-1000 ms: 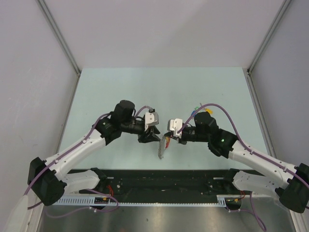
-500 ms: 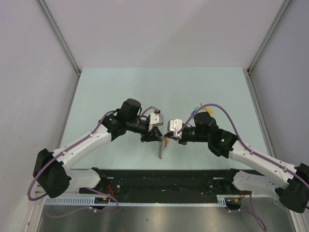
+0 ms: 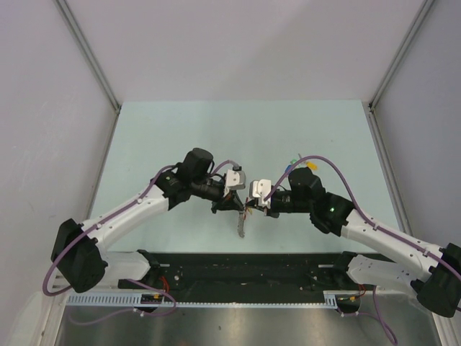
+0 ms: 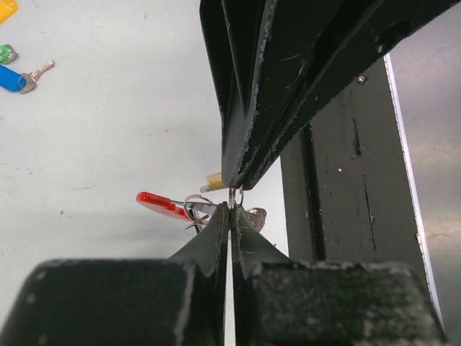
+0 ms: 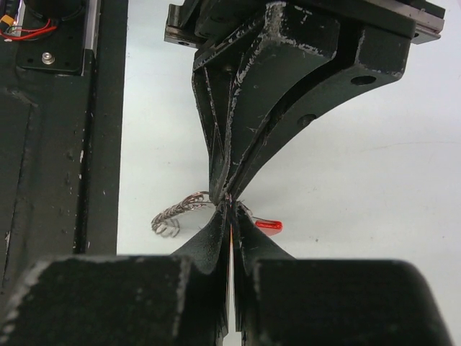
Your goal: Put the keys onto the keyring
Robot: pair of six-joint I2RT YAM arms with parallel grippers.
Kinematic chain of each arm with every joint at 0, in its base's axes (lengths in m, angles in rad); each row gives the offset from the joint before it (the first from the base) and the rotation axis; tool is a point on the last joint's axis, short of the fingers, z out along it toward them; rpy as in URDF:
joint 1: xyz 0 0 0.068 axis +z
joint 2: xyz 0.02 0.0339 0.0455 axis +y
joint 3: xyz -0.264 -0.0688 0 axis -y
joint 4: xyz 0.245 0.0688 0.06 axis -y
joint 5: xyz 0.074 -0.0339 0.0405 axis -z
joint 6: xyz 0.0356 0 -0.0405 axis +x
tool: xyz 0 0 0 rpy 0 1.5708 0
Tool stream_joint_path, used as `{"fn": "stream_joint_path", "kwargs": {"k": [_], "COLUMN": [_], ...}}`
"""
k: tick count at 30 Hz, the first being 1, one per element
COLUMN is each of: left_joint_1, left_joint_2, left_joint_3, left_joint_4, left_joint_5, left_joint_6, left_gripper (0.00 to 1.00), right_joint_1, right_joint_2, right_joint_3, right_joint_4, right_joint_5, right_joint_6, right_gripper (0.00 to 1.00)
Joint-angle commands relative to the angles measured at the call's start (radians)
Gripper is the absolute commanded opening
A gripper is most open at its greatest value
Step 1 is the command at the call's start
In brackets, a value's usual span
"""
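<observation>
Since left gripper (image 3: 241,206) moved rightward, tips meet right gripper (image 3: 250,209); both clamped on keyring (image 4: 164,206).

pale green table (image 3: 180,137) between grey walls (image 3: 43,108), with slanted aluminium struts (image 3: 88,52) running to its far corners. a black base plate (image 3: 245,268) lies along the near edge, with red and yellow wires (image 3: 164,282) on it at the left. in front of it sits a white slotted duct (image 3: 216,300), then brushed steel (image 3: 245,328). the right wrist view shows the plate (image 5: 50,144) with a screw (image 5: 48,58); the left wrist view shows it beside the steel (image 4: 439,130).
</observation>
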Motion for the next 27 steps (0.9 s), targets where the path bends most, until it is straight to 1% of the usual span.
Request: {"fn": "stream_joint_path", "kwargs": {"k": [1, 5, 6, 7, 9, 14, 17, 22, 27], "left_joint_1": [-0.008, -0.002, 0.004, 0.012, 0.032, 0.043, 0.043, 0.043, 0.041], "left_joint_2": [-0.007, -0.07, -0.088, -0.127, -0.158, -0.234, -0.263, -0.355, -0.414], "left_joint_3": [0.034, -0.012, -0.027, -0.041, -0.081, -0.142, -0.188, -0.263, -0.352], "left_joint_4": [0.006, 0.058, 0.102, 0.124, 0.188, 0.282, 0.371, 0.527, 0.676], "left_joint_5": [0.062, 0.03, 0.025, 0.016, 0.0, -0.047, -0.07, -0.153, -0.216], "left_joint_6": [0.012, -0.041, -0.063, -0.104, -0.15, -0.296, -0.379, -0.509, -0.612], "left_gripper": [0.0, 0.0, 0.0, 0.0, 0.0, 0.0, 0.0, 0.0, 0.01], "right_joint_1": [0.004, 0.004, 0.004, 0.006, 0.004, 0.007, 0.012, 0.023, 0.034], "right_joint_2": [-0.014, -0.024, -0.027, -0.032, -0.037, -0.043, -0.04, -0.031, -0.015], "right_joint_3": [0.055, 0.055, 0.053, 0.055, 0.055, 0.053, 0.053, 0.055, 0.055], "right_joint_4": [0.037, 0.024, 0.021, 0.017, 0.013, 0.011, 0.013, 0.02, 0.034], "right_joint_5": [-0.001, 0.016, 0.019, 0.024, 0.029, 0.03, 0.033, 0.036, 0.033], "right_joint_6": [-0.014, -0.02, -0.022, -0.022, -0.023, -0.025, -0.025, -0.023, -0.016], "right_gripper": [0.0, 0.0, 0.0, 0.0, 0.0, 0.0, 0.0, 0.0, 0.0]}}
